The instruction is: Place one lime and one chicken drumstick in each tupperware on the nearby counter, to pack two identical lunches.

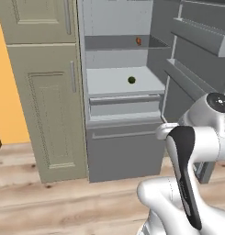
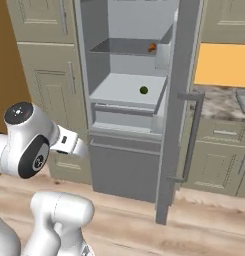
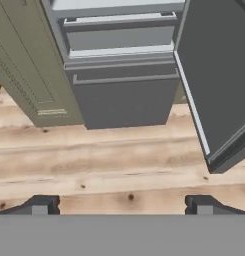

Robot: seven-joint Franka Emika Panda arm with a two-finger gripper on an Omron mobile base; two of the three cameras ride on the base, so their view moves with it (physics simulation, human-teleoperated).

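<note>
Gripper (image 3: 122,205) wide open, holds nothing, points down at wood floor (image 3: 119,165). Lime (image 1: 131,80) sits on middle fridge shelf (image 1: 109,82), ahead of gripper. Drumstick (image 1: 138,41) one shelf higher.

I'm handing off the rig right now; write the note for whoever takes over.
End effector: open, holding nothing, aimed at the floor before the open fridge.
Lime: on the fridge's middle shelf.
Small orange-brown item, probably the drumstick: on the shelf above.
Tupperware: one on the counter right of the fridge, with something green inside; too cropped to identify.
Done: fridge door open.
Left: pick and pack the rest.
</note>
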